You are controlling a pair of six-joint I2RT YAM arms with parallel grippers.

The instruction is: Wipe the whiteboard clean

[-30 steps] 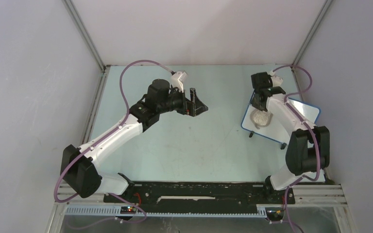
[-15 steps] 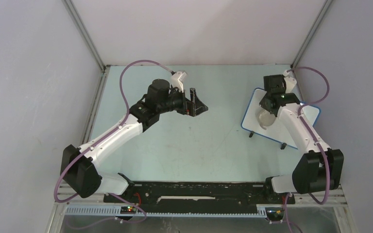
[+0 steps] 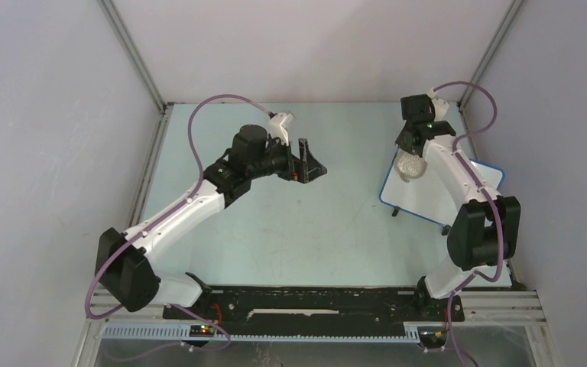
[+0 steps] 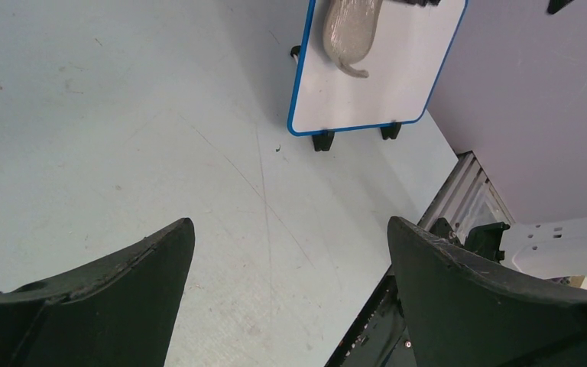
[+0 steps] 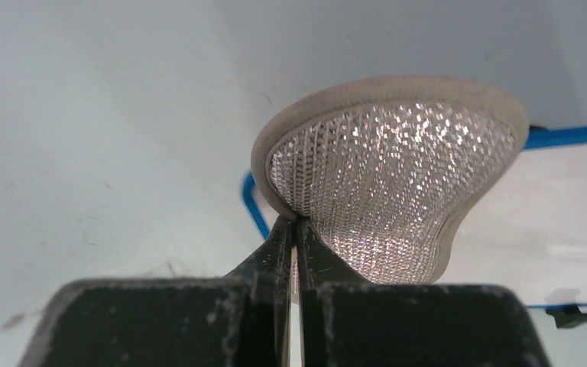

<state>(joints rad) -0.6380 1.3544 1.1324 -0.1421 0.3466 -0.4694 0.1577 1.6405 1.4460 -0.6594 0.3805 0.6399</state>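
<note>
The whiteboard (image 3: 419, 202), white with a blue rim and black feet, stands at the right of the table. It also shows in the left wrist view (image 4: 382, 84) and the right wrist view (image 5: 558, 229). Its visible face bears no writing. My right gripper (image 3: 410, 151) (image 5: 296, 228) is shut on the edge of the grey-beige oval sponge pad (image 3: 411, 165) (image 5: 394, 172) (image 4: 350, 30). The pad lies over the board's far left corner. My left gripper (image 3: 317, 170) (image 4: 290, 229) is open and empty, above the table's middle and far from the board.
Grey enclosure walls stand on three sides, with metal posts at the back corners (image 3: 134, 53). The right wall (image 4: 535, 107) is close behind the board. A black rail (image 3: 313, 302) with the arm bases runs along the near edge.
My right gripper has carried the sponge pad from the board's middle toward its far left corner, with the arm swinging right and back. The left arm has not moved.
</note>
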